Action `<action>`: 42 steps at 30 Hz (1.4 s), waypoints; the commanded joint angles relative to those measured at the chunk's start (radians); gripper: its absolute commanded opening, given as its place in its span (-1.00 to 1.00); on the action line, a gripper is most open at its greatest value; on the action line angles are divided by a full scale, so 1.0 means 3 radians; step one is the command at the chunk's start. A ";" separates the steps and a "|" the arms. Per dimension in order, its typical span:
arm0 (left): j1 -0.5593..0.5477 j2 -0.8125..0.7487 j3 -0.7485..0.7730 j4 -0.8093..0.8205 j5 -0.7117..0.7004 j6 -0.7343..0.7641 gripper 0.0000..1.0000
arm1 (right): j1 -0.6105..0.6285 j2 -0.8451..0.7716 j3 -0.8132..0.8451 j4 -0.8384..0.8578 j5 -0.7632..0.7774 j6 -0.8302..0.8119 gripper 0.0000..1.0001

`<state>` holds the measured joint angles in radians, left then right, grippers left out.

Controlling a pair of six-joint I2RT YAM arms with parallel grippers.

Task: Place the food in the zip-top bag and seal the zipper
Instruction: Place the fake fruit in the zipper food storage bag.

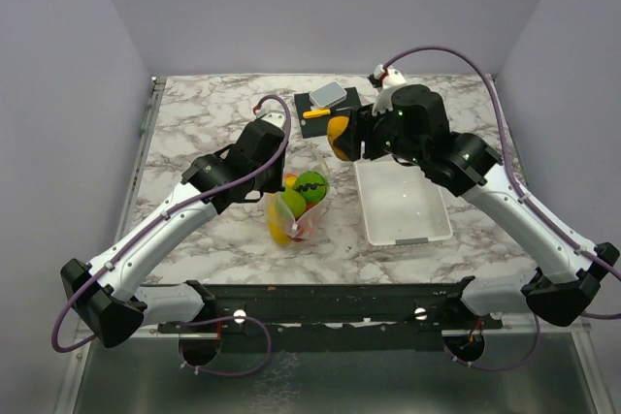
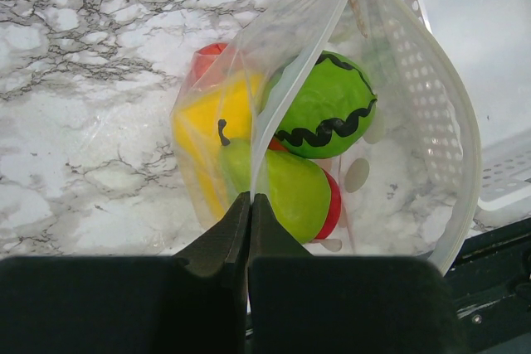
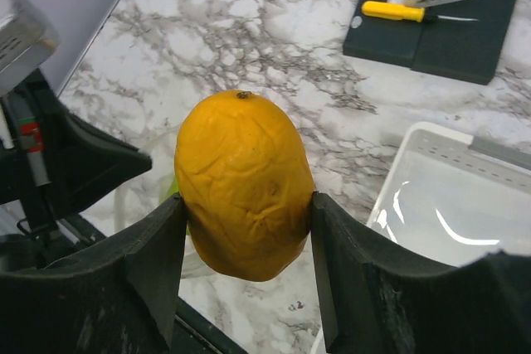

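The zip-top bag (image 2: 440, 147) gapes open, food (image 2: 319, 109) piled inside.

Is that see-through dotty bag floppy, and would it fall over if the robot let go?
Probably floppy: the zip-top bag bows and creases where the left gripper pinches its rim. It likely would slump if released, since only that pinch seems to hold the mouth up. The fruits inside should weigh its bottom down.

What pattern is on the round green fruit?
The round green fruit bears a black zigzag line; best in left wrist view.
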<state>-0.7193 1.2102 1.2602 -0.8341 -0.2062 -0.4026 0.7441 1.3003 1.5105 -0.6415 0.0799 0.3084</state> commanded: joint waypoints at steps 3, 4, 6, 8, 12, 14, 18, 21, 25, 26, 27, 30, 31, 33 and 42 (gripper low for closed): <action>-0.0001 0.0014 0.0051 0.0027 0.0007 0.0021 -1.00 | 0.0411 0.0287 0.0178 -0.0232 0.0072 -0.0076 -0.54; 0.0002 0.0013 0.0049 0.0025 0.0007 0.0020 -1.00 | 0.0463 0.0331 0.0187 -0.0240 0.0109 -0.0071 -0.54; 0.0002 0.0006 0.0048 0.0022 0.0005 0.0021 -1.00 | 0.0579 0.0433 0.0209 -0.0265 0.0173 -0.0071 -0.54; -0.0001 0.0001 0.0048 0.0022 0.0006 0.0022 -1.00 | 0.0649 0.0515 0.0222 -0.0293 0.0231 -0.0069 -0.53; 0.0002 -0.0007 0.0048 0.0018 0.0007 0.0026 -1.00 | 0.0732 0.0631 0.0193 -0.0274 0.0302 -0.0051 -0.46; -0.0001 -0.0014 0.0053 0.0018 0.0017 0.0028 -1.00 | 0.0745 0.0678 0.0171 -0.0261 0.0310 -0.0029 -0.45; 0.0000 -0.0023 0.0054 0.0012 0.0017 0.0033 -1.00 | 0.0765 0.0791 0.0147 -0.0250 0.0306 0.0025 -0.43; 0.0001 -0.0032 0.0054 0.0009 0.0015 0.0038 -1.00 | 0.0784 0.0875 0.0141 -0.0278 0.0347 0.0056 -0.39; -0.0001 -0.0036 0.0053 0.0006 0.0020 0.0050 -1.00 | 0.0797 0.0948 0.0140 -0.0330 0.0413 0.0081 -0.24; -0.0001 -0.0039 0.0054 0.0004 0.0018 0.0053 -1.00 | 0.0797 0.0962 0.0140 -0.0340 0.0429 0.0090 -0.19; -0.0001 -0.0037 0.0054 0.0008 0.0023 0.0054 -1.00 | 0.0800 0.0971 0.0142 -0.0352 0.0433 0.0099 -0.12; -0.0001 -0.0036 0.0059 0.0009 0.0023 0.0053 -1.00 | 0.0802 0.0994 0.0186 -0.0390 0.0435 0.0123 0.15; 0.0003 -0.0036 0.0056 0.0008 0.0023 0.0054 -1.00 | 0.0802 0.0987 0.0197 -0.0393 0.0440 0.0127 0.22; 0.0000 -0.0041 0.0047 0.0008 0.0023 0.0054 -1.00 | 0.0802 0.0967 0.0213 -0.0381 0.0468 0.0146 0.40; 0.0000 -0.0081 -0.0003 0.0011 0.0023 0.0031 -1.00 | 0.0802 0.0803 0.0317 -0.0375 0.0519 0.0240 0.70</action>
<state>-0.7193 1.2098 1.2602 -0.8341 -0.2058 -0.3985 0.9760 1.5883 1.5608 -0.7380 0.2012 0.3584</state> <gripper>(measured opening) 0.005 0.841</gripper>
